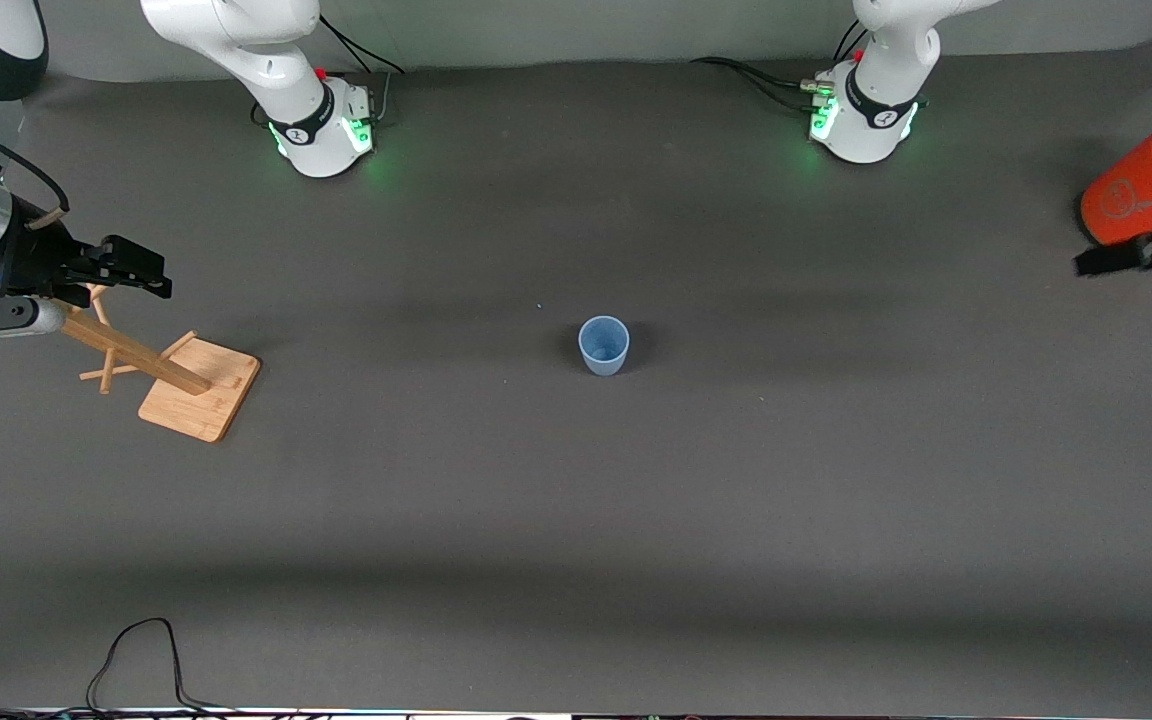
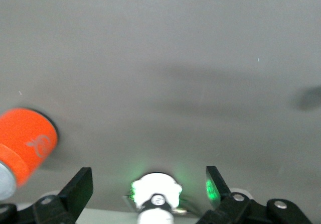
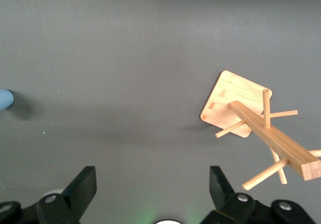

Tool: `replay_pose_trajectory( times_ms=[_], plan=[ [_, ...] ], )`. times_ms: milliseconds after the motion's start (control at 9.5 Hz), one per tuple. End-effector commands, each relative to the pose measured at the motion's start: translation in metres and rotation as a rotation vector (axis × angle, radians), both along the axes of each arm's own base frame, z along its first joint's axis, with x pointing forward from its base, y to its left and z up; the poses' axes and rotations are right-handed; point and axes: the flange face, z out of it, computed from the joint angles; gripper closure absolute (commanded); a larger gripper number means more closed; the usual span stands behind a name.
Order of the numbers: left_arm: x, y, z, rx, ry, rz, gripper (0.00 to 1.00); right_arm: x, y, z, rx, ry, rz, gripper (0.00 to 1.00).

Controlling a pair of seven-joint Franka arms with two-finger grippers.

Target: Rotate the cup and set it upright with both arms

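Observation:
The small light-blue cup (image 1: 604, 345) stands upright, mouth up, on the dark table about midway between the two arms' ends. Only its edge shows in the right wrist view (image 3: 5, 99); it is out of the left wrist view. My right gripper (image 1: 151, 272) is open and empty, up over the wooden rack at the right arm's end (image 3: 152, 184). My left gripper (image 1: 1106, 260) is open and empty (image 2: 148, 184), up beside the orange cylinder at the left arm's end. Both are well apart from the cup.
A wooden peg rack (image 1: 201, 388) on a square base stands at the right arm's end (image 3: 251, 118). An orange cylinder with a grey top (image 1: 1141, 195) sits at the left arm's end (image 2: 27, 141). A black cable (image 1: 136, 650) loops at the table's near edge.

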Motion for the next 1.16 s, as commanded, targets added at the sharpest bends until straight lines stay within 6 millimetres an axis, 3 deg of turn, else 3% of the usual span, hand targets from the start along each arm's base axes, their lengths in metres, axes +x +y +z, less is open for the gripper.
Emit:
replay_pose_trajectory(
  times_ms=[0, 211, 526, 1053],
  plan=[
    [-0.017, -0.011, 0.015, 0.033, -0.057, -0.082, 0.0, 0.002, 0.002, 0.006, 0.016, -0.007, -0.014, 0.0],
    [-0.024, -0.043, -0.007, 0.124, -0.123, -0.157, 0.0, 0.003, -0.003, 0.007, 0.018, -0.015, -0.021, 0.0],
    [-0.014, -0.045, -0.014, 0.086, -0.217, -0.272, 0.0, 0.003, -0.002, 0.008, 0.018, -0.016, -0.019, 0.0],
    [-0.009, -0.049, -0.01, -0.009, -0.286, -0.154, 0.0, 0.007, 0.002, 0.005, 0.019, -0.013, -0.013, 0.0]
  ],
)
